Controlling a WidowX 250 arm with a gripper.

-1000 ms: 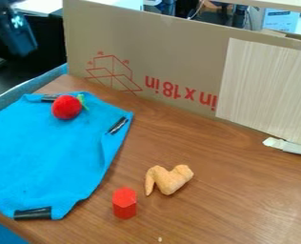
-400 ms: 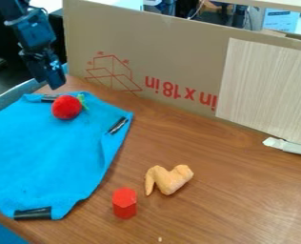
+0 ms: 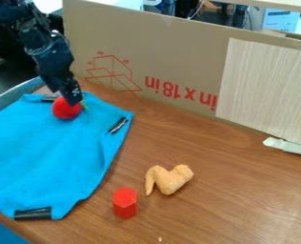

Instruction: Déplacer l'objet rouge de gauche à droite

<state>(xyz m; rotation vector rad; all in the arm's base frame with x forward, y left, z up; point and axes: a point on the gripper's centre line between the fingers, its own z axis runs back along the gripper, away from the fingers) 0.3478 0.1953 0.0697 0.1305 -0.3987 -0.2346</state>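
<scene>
My black gripper (image 3: 72,99) hangs at the upper left, its tip over the upper right part of a round red object (image 3: 65,110) with a green stem. That object rests on the top of the blue cloth (image 3: 45,152). Whether the gripper touches it, I cannot tell. A second red thing, a small hexagonal block (image 3: 124,203), stands upright on the wooden table near the front, right of the cloth.
A tan chicken wing toy (image 3: 169,179) lies just right of the red block. Behind the table stands a long cardboard panel (image 3: 172,62) with a pale wood-grain sheet (image 3: 267,90). Black clips (image 3: 33,213) hold the cloth.
The arm has come down and to the right from the upper left corner, bringing the gripper to the round red object. The objects on the cloth and table have stayed put.
</scene>
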